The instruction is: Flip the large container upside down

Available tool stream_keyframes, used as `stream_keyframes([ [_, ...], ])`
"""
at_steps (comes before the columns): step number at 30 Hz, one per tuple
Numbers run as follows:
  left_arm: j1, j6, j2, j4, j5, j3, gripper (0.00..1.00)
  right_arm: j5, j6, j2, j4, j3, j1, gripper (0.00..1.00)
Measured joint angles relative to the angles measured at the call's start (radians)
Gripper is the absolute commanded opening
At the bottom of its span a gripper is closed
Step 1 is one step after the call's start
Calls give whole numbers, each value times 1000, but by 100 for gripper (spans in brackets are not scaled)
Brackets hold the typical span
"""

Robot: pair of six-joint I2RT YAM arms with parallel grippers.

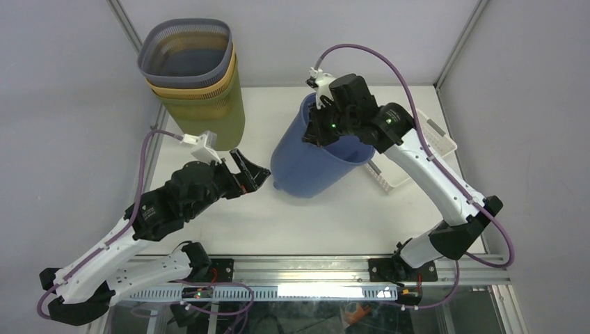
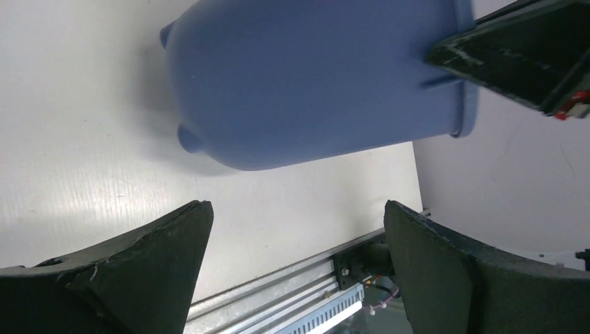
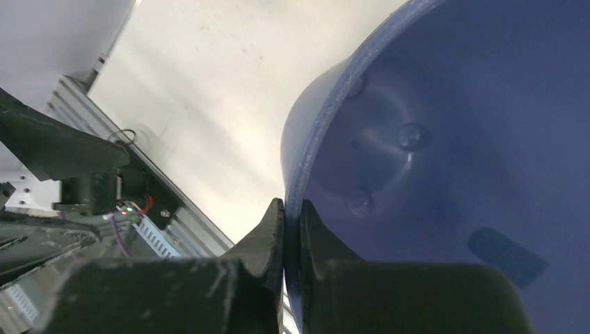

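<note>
While your right tool (image 3: 292,212) pinches its rim, the blue bucket (image 1: 313,167) looks light and stiff; your left tool (image 2: 296,207) is spread.

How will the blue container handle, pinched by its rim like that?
Probably light and fairly stiff: the right tool holds the blue container tilted by a thin rim pinch without visible buckling. Its smooth wall may slip. The rounded, tapered body could roll if released sideways.
</note>
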Motion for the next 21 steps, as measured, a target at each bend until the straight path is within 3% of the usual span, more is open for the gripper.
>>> stream_keyframes([
  [10,0,73,124,-50,-35,316,99,-136,268,-14,385,-207,-11,0],
  [18,0,90,84,-95,-136,334,99,-208,531,-16,658,-439,-6,1],
  [21,0,86,83,-109,-166,322,99,-194,569,-38,700,-515,-10,18],
])
